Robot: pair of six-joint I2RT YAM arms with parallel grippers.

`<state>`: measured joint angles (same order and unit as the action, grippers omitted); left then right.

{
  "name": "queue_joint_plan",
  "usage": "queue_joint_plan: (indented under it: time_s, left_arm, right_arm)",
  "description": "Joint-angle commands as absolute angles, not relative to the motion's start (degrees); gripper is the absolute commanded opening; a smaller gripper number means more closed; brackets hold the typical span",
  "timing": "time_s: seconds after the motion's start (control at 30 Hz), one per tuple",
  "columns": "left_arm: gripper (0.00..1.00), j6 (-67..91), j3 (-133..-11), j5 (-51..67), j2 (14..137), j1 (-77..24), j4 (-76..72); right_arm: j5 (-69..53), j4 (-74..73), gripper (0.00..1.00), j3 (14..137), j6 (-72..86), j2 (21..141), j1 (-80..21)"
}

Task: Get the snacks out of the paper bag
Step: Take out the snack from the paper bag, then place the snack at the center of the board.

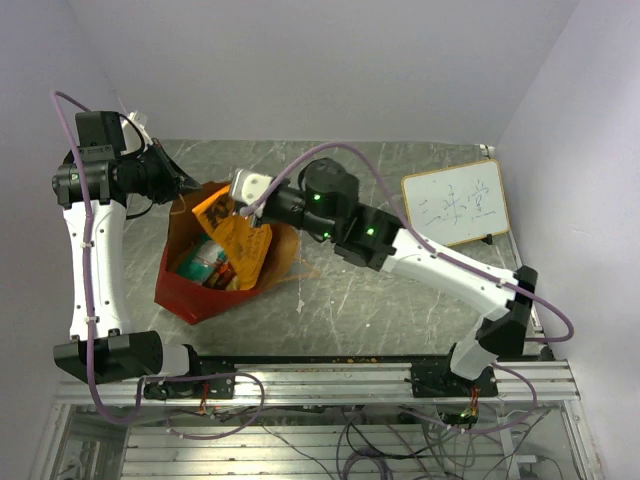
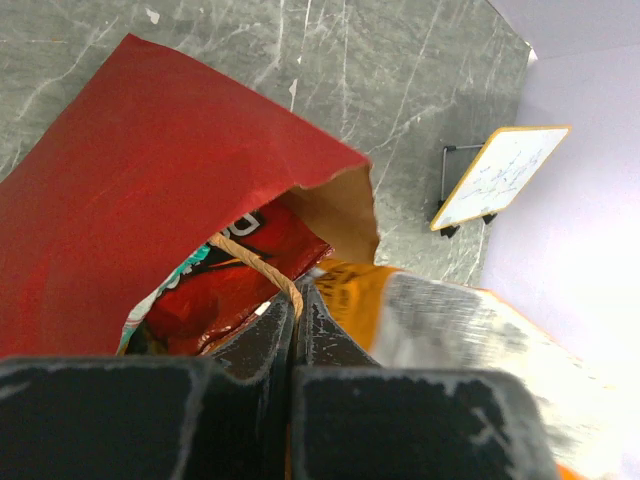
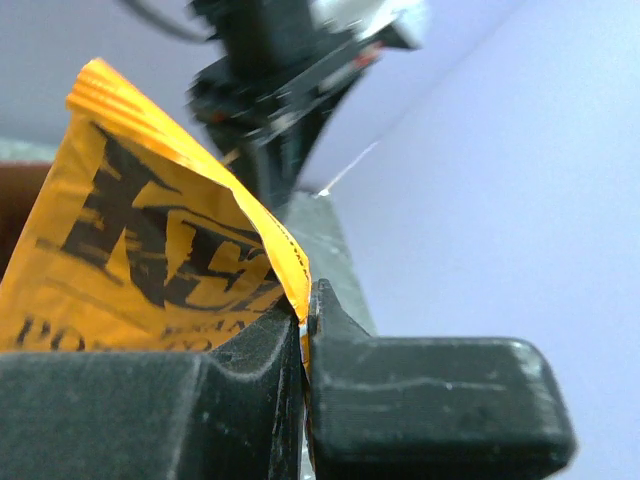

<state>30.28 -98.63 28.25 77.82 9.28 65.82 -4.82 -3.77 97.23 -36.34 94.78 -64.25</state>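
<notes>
Top external: right gripper [image 1: 238, 205] is clamped on the top edge of the orange packet [image 1: 240, 245]; the packet hangs over the mouth of the bag [image 1: 185, 295], and its lower end looks not yet clear of the rim. Left gripper [image 2: 293, 300] is closed on what looks like the bag's twine handle [image 2: 250, 258], holding the mouth up.

To do it well, I'd say: lift straight up until the packet clears the bag, then carry it to the right of the bag; left should hold firm so the bag doesn't drag along.

Bag: red outside, kraft inside, tilted; a red packet [image 2: 235, 285] and a teal packet [image 1: 203, 257] sit inside.
</notes>
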Motion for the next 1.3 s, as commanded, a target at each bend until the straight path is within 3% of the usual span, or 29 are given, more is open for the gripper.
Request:
queue_joint_plan:
  time_s: [0.0, 0.3, 0.4, 0.6, 0.9, 1.13, 1.27]
  left_arm:
    - [0.07, 30.3, -100.2, 27.9, 75.9, 9.6, 64.5]
    - [0.07, 27.7, -104.5, 27.7, 78.9, 9.7, 67.4]
    - [0.07, 27.6, -103.5, 27.4, 78.6, 9.7, 67.1]
    - [0.07, 26.5, -105.7, 28.1, 80.4, 9.5, 68.3]
    - [0.07, 26.2, -105.0, 29.3, 79.9, 6.1, 66.1]
    - [0.07, 27.7, -96.7, 33.4, 73.8, 0.4, 58.8]
    - [0.07, 28.2, -90.6, 35.9, 70.3, -2.8, 55.9]
  right_arm:
    - [3.0, -0.1, 0.0, 102.6, -36.0, 89.2, -64.5]
    - [19.1, 1.2, 0.0, 101.6, -41.4, 82.9, -62.3]
    - [20.6, 2.0, 0.0, 95.6, -39.5, 78.6, -59.0]
    - [15.1, 1.5, 0.0, 82.9, -29.0, 74.7, -45.1]
    - [4.4, 8.1, 0.0, 78.1, -29.0, 84.9, -31.7]
    - [1.7, 9.2, 0.0, 83.4, -34.0, 94.2, -28.6]
    - [-0.6, 6.2, 0.0, 80.0, -33.8, 93.9, -28.7]
